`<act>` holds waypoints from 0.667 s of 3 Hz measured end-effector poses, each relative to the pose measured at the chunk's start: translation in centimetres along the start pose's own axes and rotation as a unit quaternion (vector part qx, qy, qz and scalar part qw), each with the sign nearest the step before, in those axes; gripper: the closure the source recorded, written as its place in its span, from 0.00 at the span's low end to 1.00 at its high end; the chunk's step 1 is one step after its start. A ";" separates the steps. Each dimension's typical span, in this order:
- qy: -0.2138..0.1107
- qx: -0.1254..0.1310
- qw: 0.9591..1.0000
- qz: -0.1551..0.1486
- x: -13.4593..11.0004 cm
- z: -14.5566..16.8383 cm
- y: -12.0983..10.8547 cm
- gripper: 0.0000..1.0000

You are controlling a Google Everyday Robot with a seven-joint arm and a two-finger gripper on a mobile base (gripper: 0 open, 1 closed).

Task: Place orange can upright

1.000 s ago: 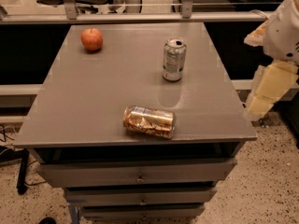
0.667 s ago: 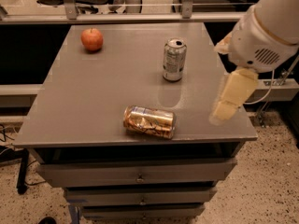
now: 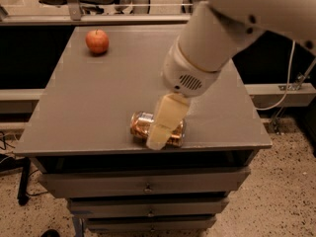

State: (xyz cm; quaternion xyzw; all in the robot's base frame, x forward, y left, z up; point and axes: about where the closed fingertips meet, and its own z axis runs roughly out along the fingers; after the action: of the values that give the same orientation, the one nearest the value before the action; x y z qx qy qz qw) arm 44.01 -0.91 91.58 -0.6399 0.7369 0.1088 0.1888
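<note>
Camera view, the only one. The orange can (image 3: pixel 141 125) lies on its side near the front edge of the grey table (image 3: pixel 84 102), a little right of the middle. Its long axis runs left to right, roughly parallel to that front edge, and a silvery end faces left. The gripper (image 3: pixel 161 128) hangs from the bulky white arm (image 3: pixel 212 48), which reaches in from the upper right. Its cream-coloured tip crosses in front of the can's middle, so golden metal shows on both sides of it. Whether the gripper is spread around the can, closed on it, or merely above it cannot be told from this angle, nor whether it touches the can at all.

The gripper slants down and to the left, so it would meet the can across its length and not along it. I judge that this suits a grasp across the round body. Standing the can up would then call for a quarter-turn of the wrist to bring the long axis vertical.

A red apple (image 3: pixel 97 41) sits well apart at the far left corner. Drawers (image 3: pixel 148 186) stack below the tabletop.
</note>
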 end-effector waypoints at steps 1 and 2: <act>0.003 -0.019 1.000 -0.003 -2.3 4.2 0.8 0.00; 0.016 -0.026 1.000 -0.002 -2.7 7.4 0.8 0.00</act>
State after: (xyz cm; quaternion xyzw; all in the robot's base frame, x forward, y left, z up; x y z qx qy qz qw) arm 44.58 4.64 85.91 -0.6477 0.7354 0.1176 0.1606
